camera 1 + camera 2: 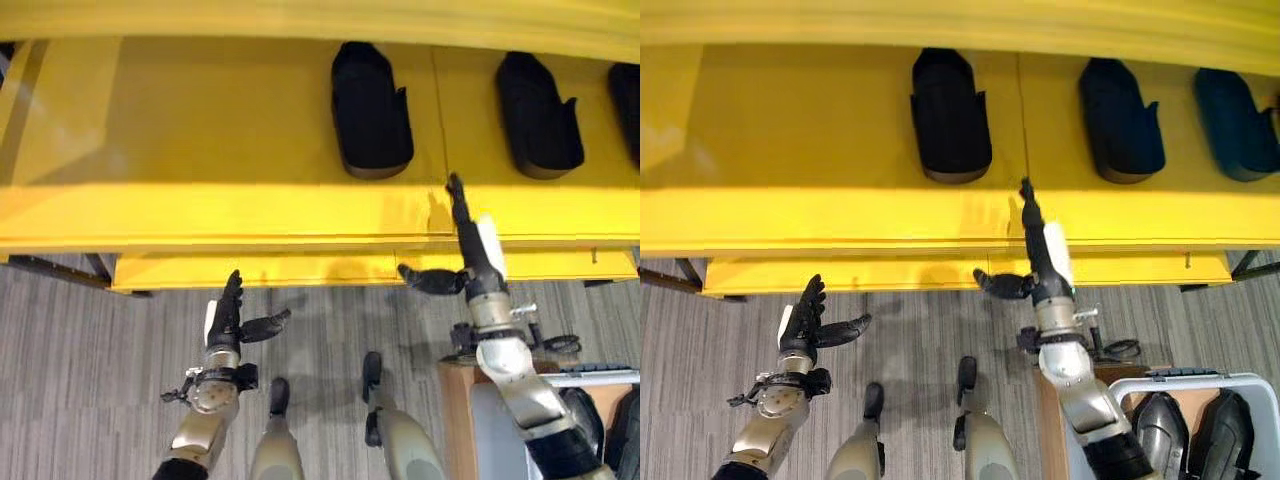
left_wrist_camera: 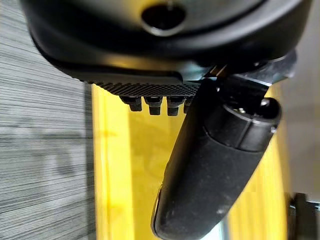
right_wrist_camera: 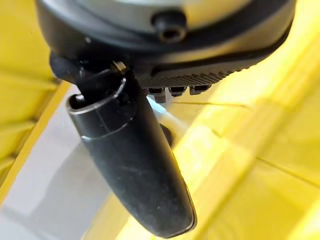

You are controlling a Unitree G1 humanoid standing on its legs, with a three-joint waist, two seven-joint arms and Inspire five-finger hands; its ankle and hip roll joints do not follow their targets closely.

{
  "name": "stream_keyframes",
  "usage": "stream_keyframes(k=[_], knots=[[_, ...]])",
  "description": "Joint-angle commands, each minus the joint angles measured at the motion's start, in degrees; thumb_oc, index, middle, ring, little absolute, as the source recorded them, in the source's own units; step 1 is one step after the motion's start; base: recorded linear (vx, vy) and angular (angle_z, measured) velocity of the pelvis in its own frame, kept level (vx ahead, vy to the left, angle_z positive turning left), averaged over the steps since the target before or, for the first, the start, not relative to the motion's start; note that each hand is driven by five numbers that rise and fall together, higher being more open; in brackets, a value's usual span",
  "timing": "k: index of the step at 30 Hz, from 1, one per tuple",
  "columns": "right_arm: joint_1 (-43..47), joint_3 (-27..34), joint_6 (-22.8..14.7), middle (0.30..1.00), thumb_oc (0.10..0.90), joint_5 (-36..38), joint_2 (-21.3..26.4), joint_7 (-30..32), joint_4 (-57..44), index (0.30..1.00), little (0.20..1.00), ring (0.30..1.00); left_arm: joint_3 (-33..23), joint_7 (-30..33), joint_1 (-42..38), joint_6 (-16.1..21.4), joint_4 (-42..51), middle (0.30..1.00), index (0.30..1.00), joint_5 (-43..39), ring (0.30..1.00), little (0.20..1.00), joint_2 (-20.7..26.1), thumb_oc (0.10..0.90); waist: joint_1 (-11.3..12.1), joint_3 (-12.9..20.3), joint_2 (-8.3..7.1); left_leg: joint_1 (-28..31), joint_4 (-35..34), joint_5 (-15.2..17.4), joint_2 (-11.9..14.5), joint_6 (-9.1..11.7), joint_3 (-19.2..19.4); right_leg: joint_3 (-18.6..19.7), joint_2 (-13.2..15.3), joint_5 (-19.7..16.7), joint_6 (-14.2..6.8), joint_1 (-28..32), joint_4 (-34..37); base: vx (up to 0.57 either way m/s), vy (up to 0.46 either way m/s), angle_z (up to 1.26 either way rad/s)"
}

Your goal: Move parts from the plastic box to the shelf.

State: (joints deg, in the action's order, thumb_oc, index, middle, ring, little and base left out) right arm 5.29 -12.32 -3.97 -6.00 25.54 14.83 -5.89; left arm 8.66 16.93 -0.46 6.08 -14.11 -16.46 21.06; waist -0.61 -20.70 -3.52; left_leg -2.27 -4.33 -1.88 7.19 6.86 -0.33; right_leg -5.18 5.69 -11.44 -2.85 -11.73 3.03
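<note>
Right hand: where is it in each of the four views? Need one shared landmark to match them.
Left eye view: right hand right of centre, straight fingers up against the yellow shelf's front edge.
Right eye view: right hand just right of centre, same pose, above the plastic box.
Left wrist view: the left hand's own thumb, not the right hand.
Right wrist view: its thumb from very close.
Shared landmark: the yellow shelf.

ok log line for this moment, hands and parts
left hand open, empty | right hand open at shelf edge | black parts on shelf | more in plastic box
</note>
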Motion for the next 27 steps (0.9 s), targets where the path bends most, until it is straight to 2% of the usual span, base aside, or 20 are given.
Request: stream_keyframes(k=[1, 2, 4, 8, 11, 13, 14, 16, 17, 20, 21, 22, 23, 24, 27], knots=[[1.96, 1.12, -7.36, 1.000, 0.900, 3.53, 1.60, -1.11, -3.24, 1.000, 1.000, 1.000, -1.73, -0.23, 1.77, 4.18, 2.89, 1.000, 1.000, 3.30, 1.000, 1.000, 1.68, 0.900, -0.13, 9.54, -0.94, 0.14, 3.14, 4.42, 0.07, -3.47, -0.44, 0.83, 9.97, 2.89, -8.84, 0.95, -4.66, 0.05, 0.203, 0.01], [0.68, 1.23, -7.63, 1.000, 0.900, 6.82, 0.45, -1.85, -2.22, 1.000, 1.000, 1.000, -2.46, -0.43, 1.88, 4.49, 3.46, 1.000, 1.000, 4.44, 1.000, 1.000, 2.11, 0.900, -0.37, 10.73, -0.92, 1.11, 3.92, 5.63, -1.64, -4.28, 0.03, 1.34, 11.39, 1.41, -9.71, 1.94, -3.54, 0.03, 0.164, 0.01], [0.28, 1.33, -7.74, 1.000, 0.900, 8.06, -0.13, -2.04, -1.74, 1.000, 1.000, 1.000, -2.62, -0.29, 1.90, 4.62, 3.71, 1.000, 1.000, 4.97, 1.000, 1.000, 2.41, 0.900, -0.41, 10.94, -1.14, 1.07, 4.73, 6.30, -2.56, -4.69, 0.22, 1.75, 12.18, 0.47, -10.15, 2.04, -3.28, 0.01, 0.172, -0.05], [-0.83, 1.66, -7.46, 1.000, 0.900, 6.99, -0.45, -2.39, -1.23, 1.000, 1.000, 1.000, -2.71, -0.60, 2.00, 5.49, 4.38, 1.000, 1.000, 5.38, 1.000, 1.000, 2.66, 0.900, -0.64, 11.41, -1.65, 1.00, 6.74, 8.06, -4.77, -5.95, 1.05, 2.71, 13.92, -1.76, -10.94, 2.15, -2.48, -0.01, 0.154, -0.13], [0.73, 1.25, -7.60, 1.000, 0.900, 6.43, -1.60, -1.49, -0.69, 1.000, 1.000, 1.000, -2.20, -0.15, -0.03, 6.44, 5.77, 1.000, 1.000, 6.06, 1.000, 1.000, 3.63, 0.900, -1.04, 11.31, -2.25, -1.03, 8.63, 9.23, -7.87, -7.51, 2.92, 3.82, 16.01, -8.44, -12.11, -0.45, -0.33, -0.08, 0.198, -0.19], [2.49, 0.17, -7.40, 1.000, 0.900, 5.36, -1.93, -1.22, 0.00, 1.000, 1.000, 1.000, -2.21, 0.58, -0.63, 6.40, 5.91, 1.000, 1.000, 6.37, 1.000, 1.000, 4.07, 0.900, -0.41, 10.66, -2.07, -1.33, 8.66, 9.12, -7.57, -8.05, 4.55, 0.98, 15.85, -10.19, -12.08, -2.34, -0.78, -0.14, 0.127, -0.31], [4.11, -1.31, -7.16, 1.000, 0.900, 4.85, -2.16, -1.21, 0.17, 1.000, 1.000, 1.000, -2.09, 1.19, -0.90, 6.35, 5.52, 1.000, 1.000, 5.80, 1.000, 1.000, 4.15, 0.900, 1.15, 9.90, -1.31, -1.01, 8.75, 8.99, -6.47, -7.98, 6.62, -6.48, 16.89, -8.78, -12.03, -2.83, -2.98, -0.17, 0.119, -0.70], [5.66, -2.49, -7.02, 1.000, 0.900, 5.14, -2.01, -1.34, -0.17, 1.000, 1.000, 1.000, -2.06, 1.35, -1.01, 6.16, 5.76, 1.000, 1.000, 5.02, 1.000, 1.000, 3.78, 0.900, 2.68, 9.22, -0.02, -0.87, 8.48, 7.83, -5.10, -8.04, 9.41, -16.19, 19.32, -5.17, -11.35, -0.23, -6.91, -0.18, 0.126, -1.43], [6.11, -2.48, -6.87, 1.000, 0.900, 5.07, -1.56, -1.50, -0.06, 1.000, 1.000, 1.000, -1.79, 0.96, -0.85, 6.09, 6.11, 1.000, 1.000, 4.82, 1.000, 1.000, 3.73, 0.900, 2.36, 9.21, 0.49, -0.56, 8.06, 7.16, -4.42, -8.14, 10.04, -16.03, 19.71, -3.66, -10.52, 1.39, -9.03, -0.16, 0.055, -1.26], [6.97, -2.29, -6.45, 1.000, 0.900, 4.55, -1.75, -1.38, 0.00, 1.000, 1.000, 1.000, -1.84, 0.77, -0.19, 5.96, 6.91, 1.000, 1.000, 4.27, 1.000, 1.000, 4.22, 0.900, 2.99, 10.02, 0.60, -1.36, 7.95, 5.87, -3.05, -8.49, 11.86, -11.94, 18.80, -0.56, -9.39, 3.22, -15.12, -0.14, -0.040, -0.46], [7.99, -2.83, -6.28, 1.000, 0.900, 4.39, -2.21, -1.13, 0.36, 1.000, 1.000, 1.000, -2.45, 0.69, 0.50, 5.78, 7.04, 1.000, 1.000, 3.87, 1.000, 1.000, 4.44, 0.900, 4.77, 10.63, -0.09, -1.45, 8.16, 5.88, -2.51, -8.10, 13.89, -14.99, 19.09, 0.25, -9.93, 6.47, -13.20, -0.07, -0.142, -0.83], [8.61, -3.02, -6.15, 1.000, 0.900, 4.46, -2.28, -1.06, 0.90, 1.000, 1.000, 1.000, -2.85, 0.54, 1.16, 5.60, 7.02, 1.000, 1.000, 3.71, 1.000, 1.000, 4.47, 0.900, 5.51, 11.05, -0.61, -0.96, 7.83, 6.59, -2.36, -7.43, 14.12, -16.93, 19.08, 0.16, -10.83, 7.45, -11.67, -0.05, -0.284, -1.18], [8.26, -3.04, -5.93, 1.000, 0.900, 4.56, -2.17, -1.49, 1.10, 1.000, 1.000, 1.000, -3.60, -0.39, 2.83, 5.14, 7.03, 1.000, 1.000, 4.01, 1.000, 1.000, 4.31, 0.900, 5.45, 12.13, -1.82, -0.97, 7.78, 5.07, -1.47, -6.54, 16.00, -17.55, 17.10, 0.35, -10.50, 9.50, -7.07, -0.02, -0.232, -1.14], [8.19, -3.07, -5.91, 1.000, 0.900, 4.56, -2.18, -1.49, 1.06, 1.000, 1.000, 1.000, -3.61, -0.41, 2.92, 5.13, 7.07, 1.000, 1.000, 4.01, 1.000, 1.000, 4.32, 0.900, 5.48, 12.20, -1.79, -0.92, 7.71, 5.03, -1.40, -6.49, 16.05, -17.55, 16.99, 0.25, -10.47, 9.56, -6.88, -0.03, -0.259, -0.78], [7.73, -2.47, -6.14, 1.000, 0.900, 4.30, -1.36, -1.64, 0.55, 1.000, 1.000, 1.000, -4.37, -0.80, 4.27, 5.12, 6.69, 1.000, 1.000, 3.71, 1.000, 1.000, 3.75, 0.900, 4.80, 13.75, -1.88, -0.24, 6.54, 2.88, 1.49, -4.60, 17.64, -16.29, 13.29, 2.68, -9.48, 9.96, -2.73, 0.01, -0.185, -0.50]])
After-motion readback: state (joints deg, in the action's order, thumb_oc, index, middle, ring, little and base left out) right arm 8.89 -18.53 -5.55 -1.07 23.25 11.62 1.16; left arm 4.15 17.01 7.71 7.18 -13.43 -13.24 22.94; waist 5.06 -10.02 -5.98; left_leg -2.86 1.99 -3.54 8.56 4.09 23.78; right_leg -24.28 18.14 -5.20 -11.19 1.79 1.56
